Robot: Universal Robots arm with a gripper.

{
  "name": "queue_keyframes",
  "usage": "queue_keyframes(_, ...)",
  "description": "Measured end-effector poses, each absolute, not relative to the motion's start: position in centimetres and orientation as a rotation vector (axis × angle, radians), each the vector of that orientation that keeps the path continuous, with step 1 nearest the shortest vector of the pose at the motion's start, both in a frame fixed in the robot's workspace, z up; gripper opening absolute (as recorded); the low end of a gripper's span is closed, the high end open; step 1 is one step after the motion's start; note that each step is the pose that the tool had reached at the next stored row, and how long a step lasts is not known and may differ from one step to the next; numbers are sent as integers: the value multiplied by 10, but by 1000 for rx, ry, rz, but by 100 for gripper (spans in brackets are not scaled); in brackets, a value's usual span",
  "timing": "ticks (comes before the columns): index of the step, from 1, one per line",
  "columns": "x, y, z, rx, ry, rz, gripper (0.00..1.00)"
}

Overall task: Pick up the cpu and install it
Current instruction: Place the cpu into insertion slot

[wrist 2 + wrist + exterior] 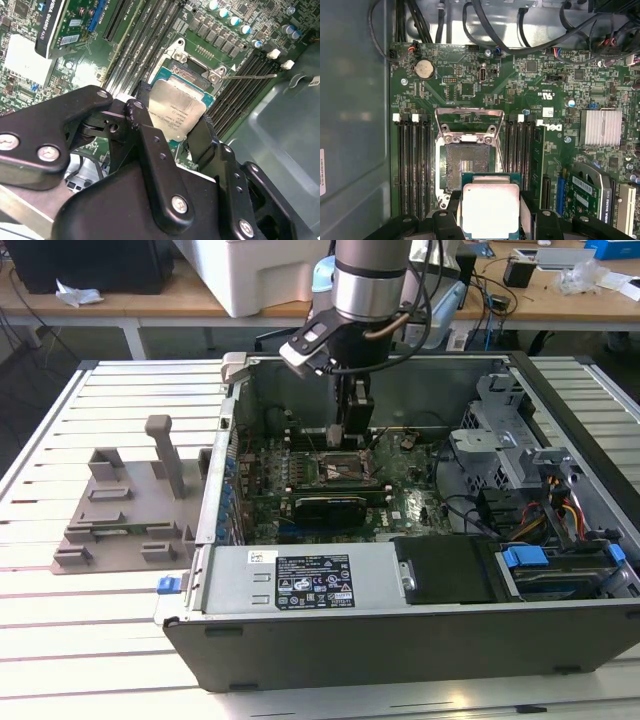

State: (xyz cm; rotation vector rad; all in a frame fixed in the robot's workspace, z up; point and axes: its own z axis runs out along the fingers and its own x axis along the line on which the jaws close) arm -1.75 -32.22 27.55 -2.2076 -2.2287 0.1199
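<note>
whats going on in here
A robot arm's gripper is down inside an open computer case, shut on the cpu, a silver-topped chip held between its fingers. It hangs over the motherboard close to the socket, whose frame is flipped open and whose bed is bare. The cpu is not seated yet.

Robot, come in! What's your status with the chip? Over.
Gripper shut on the cpu. Held over the open socket, not yet seated. Its metal cover raised, out of the way.
</note>
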Motion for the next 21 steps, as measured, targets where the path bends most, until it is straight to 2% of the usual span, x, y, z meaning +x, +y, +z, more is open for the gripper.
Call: queue_keyframes(21, -17, -316, 256, -2180, -2257, 120, 55)
